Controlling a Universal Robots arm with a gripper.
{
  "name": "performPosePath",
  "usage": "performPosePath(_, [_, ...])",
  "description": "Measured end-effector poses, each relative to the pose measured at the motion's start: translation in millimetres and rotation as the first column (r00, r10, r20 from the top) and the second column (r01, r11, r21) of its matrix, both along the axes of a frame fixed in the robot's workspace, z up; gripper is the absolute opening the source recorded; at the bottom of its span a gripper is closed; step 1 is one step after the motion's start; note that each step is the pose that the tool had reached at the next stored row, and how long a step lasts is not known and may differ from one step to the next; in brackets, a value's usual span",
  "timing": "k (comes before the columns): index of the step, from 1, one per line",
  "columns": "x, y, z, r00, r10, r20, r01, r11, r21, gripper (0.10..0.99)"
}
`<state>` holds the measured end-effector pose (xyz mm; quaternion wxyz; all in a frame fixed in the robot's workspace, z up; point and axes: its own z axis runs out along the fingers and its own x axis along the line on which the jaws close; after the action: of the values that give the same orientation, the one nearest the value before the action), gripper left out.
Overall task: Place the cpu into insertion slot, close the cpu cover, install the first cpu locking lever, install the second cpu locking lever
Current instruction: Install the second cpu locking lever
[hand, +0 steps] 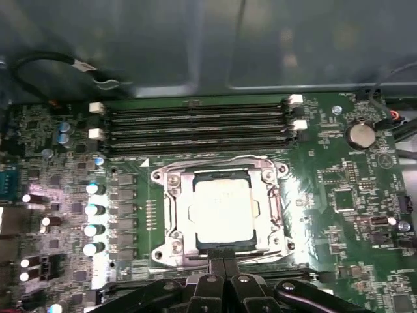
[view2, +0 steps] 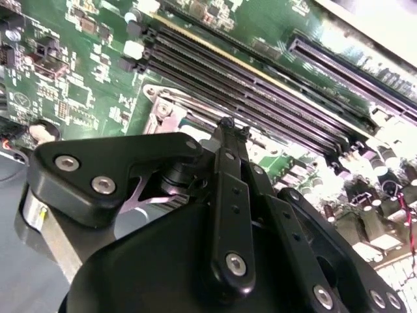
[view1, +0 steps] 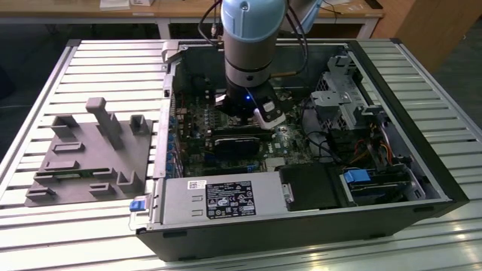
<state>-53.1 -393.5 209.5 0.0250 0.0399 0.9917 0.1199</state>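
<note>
Fingers [hand: 220, 268] pressed together, nothing between them — their black tips meet at the near edge of the insertion slot [hand: 167, 215] in the first wrist view. The cpu [hand: 222, 208] lies flat in that slot, its pale metal top showing through the square window of the cpu cover [hand: 277, 202], which lies down over it. Long black memory slots [hand: 195, 124] run along the far side of the socket. In the exterior view the arm [view1: 249, 51] reaches straight down into the open computer case [view1: 391, 186] — the case lies on a slatted metal table [view1: 90, 62], with a grey fixture block [view1: 90, 158] near the table's edge on the exterior view's left.
</note>
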Motion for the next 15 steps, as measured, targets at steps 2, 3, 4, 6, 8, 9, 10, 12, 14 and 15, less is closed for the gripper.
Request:
performPosePath(2, [0.1,1.3,0.0,1.0000,0.000,0.0000,0.000,1.0000,-0.003,0.106])
performPosePath(3, [0.2,2.5,0.0,1.0000,0.000,0.0000,0.000,1.0000,-0.005,0.106])
performPosePath(4, [0.2,3.7,0.0,1.0000,0.000,0.0000,0.000,1.0000,-0.008,0.106])
performPosePath(6, [0.2,6.9,0.0,1.0000,0.000,0.0000,0.000,0.9999,-0.013,0.106])
performPosePath(8, [0.2,11.1,0.0,1.0000,0.000,0.0001,0.000,0.9999,-0.015,0.106])
performPosePath(9, [0.2,13.2,0.0,1.0000,0.000,0.0001,0.000,0.9999,-0.015,0.106])
performPosePath(10, [0.2,15.3,0.0,1.0000,0.000,0.0001,0.000,0.9999,-0.016,0.106])
performPosePath(12, [0.2,19.7,-0.1,1.0000,0.000,0.0001,0.000,0.9999,-0.016,0.106])
performPosePath(14, [0.2,23.8,0.0,1.0000,0.000,0.0000,0.000,0.9998,-0.017,0.106])
performPosePath(15, [0.2,25.6,-0.1,1.0000,0.000,0.0001,0.000,0.9998,-0.018,0.106])
